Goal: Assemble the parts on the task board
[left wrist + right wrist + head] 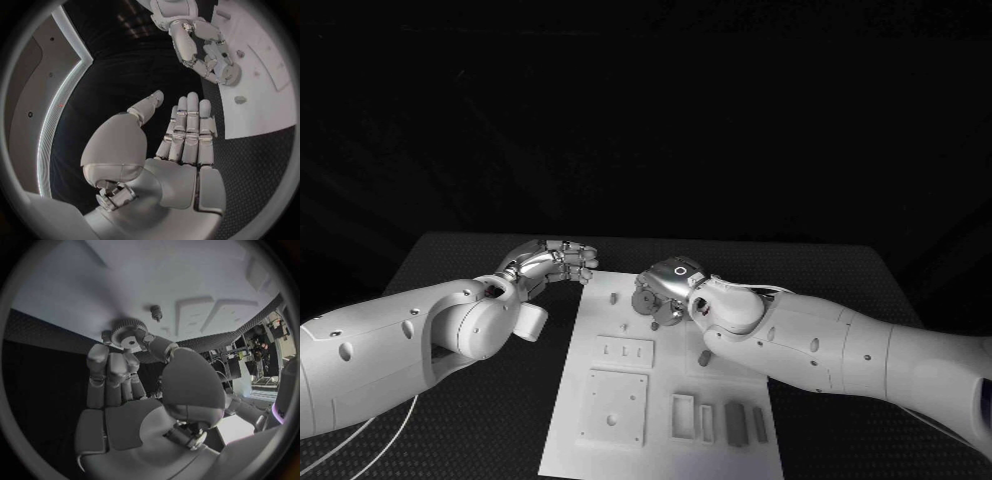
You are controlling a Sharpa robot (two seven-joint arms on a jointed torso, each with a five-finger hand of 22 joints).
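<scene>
Two hands meet at the far end of the board (661, 440). Right hand (664, 290) lets go of a gear (128, 335) on the board, near a small peg (155, 312), seemingly to seat it there. Left hand (548, 262) hovers beside the board's left edge, fingers straight, holding nothing.

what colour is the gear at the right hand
Grey gear, just released by the right hand; the right wrist view shows it best.

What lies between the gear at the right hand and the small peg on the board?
In the right wrist view, only bare task board separates the gear, resting at the right hand's fingers, from the peg.
</scene>
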